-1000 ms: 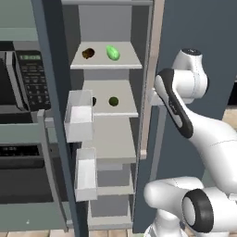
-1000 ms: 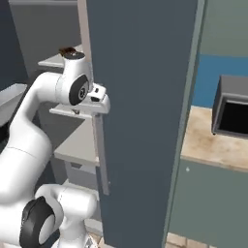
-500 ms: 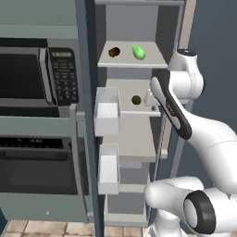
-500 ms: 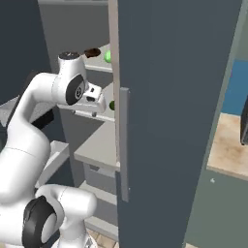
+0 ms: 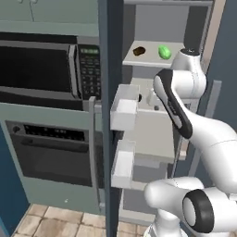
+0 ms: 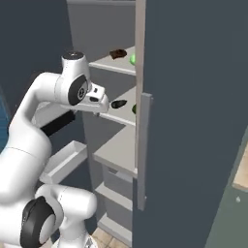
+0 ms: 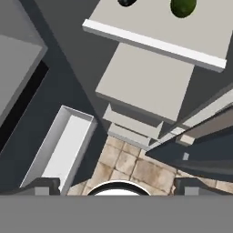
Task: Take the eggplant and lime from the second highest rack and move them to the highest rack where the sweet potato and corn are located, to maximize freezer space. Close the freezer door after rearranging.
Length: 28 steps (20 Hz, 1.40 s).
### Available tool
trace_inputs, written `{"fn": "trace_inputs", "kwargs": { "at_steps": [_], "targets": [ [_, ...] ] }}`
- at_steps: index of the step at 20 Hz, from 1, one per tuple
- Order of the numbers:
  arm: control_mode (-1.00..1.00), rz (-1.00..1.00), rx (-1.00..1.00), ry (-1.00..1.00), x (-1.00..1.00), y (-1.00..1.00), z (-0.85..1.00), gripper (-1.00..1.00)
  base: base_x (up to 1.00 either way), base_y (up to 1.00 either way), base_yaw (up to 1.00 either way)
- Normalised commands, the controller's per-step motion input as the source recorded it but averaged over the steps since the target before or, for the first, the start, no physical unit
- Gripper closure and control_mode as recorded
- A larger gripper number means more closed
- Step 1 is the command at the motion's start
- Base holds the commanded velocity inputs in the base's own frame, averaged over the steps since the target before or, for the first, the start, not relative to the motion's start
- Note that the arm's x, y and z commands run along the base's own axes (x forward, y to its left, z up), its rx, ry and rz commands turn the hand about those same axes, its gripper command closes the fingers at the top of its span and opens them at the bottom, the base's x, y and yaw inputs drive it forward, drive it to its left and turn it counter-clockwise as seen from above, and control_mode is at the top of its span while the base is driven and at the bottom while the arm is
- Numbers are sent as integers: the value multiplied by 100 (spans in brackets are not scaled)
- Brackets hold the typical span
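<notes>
Freezer [image 5: 159, 139]: open, pale shelves exposed, between the microwave [image 5: 44, 69] and oven [image 5: 51, 152] unit and a tall slate panel with a grey handle [image 6: 144, 150].
Top rack: sweet potato [image 5: 139, 50] and corn [image 5: 164, 52] lie side by side.
Second rack: eggplant [image 6: 118, 103], a dark oblong, and the lime [image 7: 183, 7] near it, partly hidden by the panel edge in the right base view.
Freezer door [image 5: 107, 115]: swung out, two white bins [image 5: 124, 106] on its inner face, just beside the arm.
Gripper [image 7: 116, 185]: fingertips spread wide, holding nothing, pointing down past the shelves to the tiled floor [image 7: 136, 168].
</notes>
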Motion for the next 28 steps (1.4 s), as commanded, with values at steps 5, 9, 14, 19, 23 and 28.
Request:
{"fn": "trace_inputs", "kwargs": {
  "at_steps": [5, 9, 14, 19, 23, 28],
  "targets": [
    [100, 0, 0, 0, 0, 0, 0, -100, 20, 19, 50],
    [100, 0, 0, 0, 0, 0, 0, -100, 14, -40, 32],
    [100, 0, 0, 0, 0, 0, 0, -100, 8, -58, 14],
    [100, 0, 0, 0, 0, 0, 0, -100, 39, -29, 0],
    [100, 0, 0, 0, 0, 0, 0, -100, 23, -30, -1],
    [-100, -5, 0, -6, -9, -8, -4, -100, 0, 0, 0]
  ]
}}
